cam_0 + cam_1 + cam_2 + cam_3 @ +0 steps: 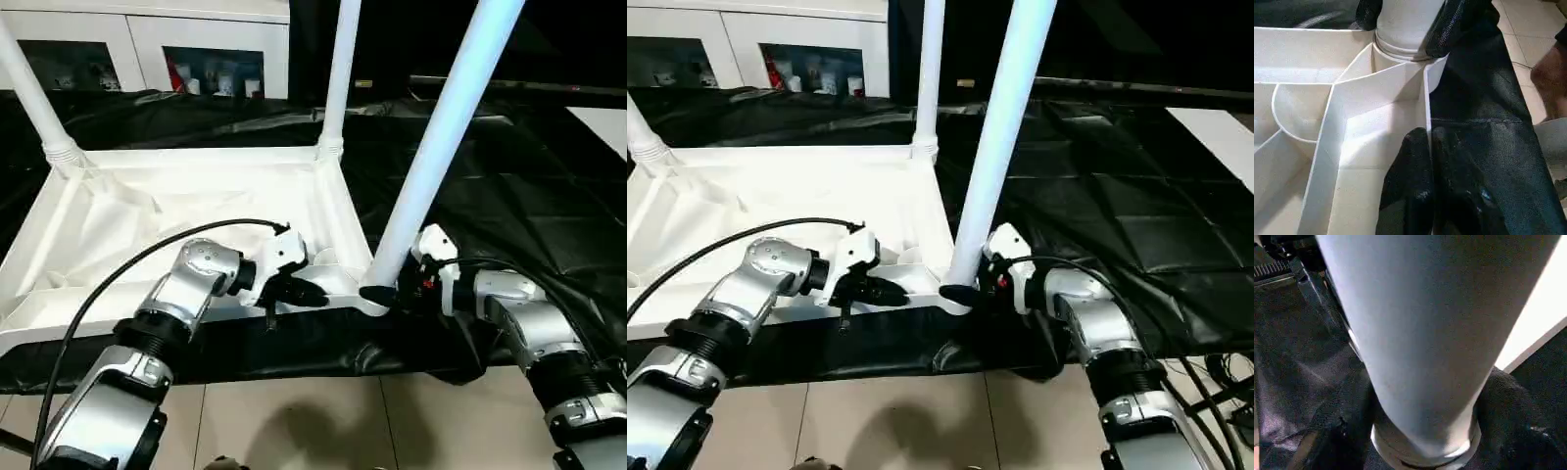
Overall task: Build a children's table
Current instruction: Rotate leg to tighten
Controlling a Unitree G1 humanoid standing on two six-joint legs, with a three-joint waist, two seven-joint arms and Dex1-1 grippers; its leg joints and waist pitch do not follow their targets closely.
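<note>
At near-right corner socket: right gripper (384,294) fingers flank base of long white tapered plastic tube leg (443,137), grasping it. Left gripper (315,292) clenched on near rim of upturned white ribbed plastic tabletop (196,211), on black sheet (509,196). Best: press leg along own axis w/ top steadied. Leg's long axis rises, tilted away & rightward.

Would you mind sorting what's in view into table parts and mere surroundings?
Job: tabletop; near-corner leg; far-right leg; far-left leg.
Surroundings: white cabinet; black sheet; tiled floor.
</note>
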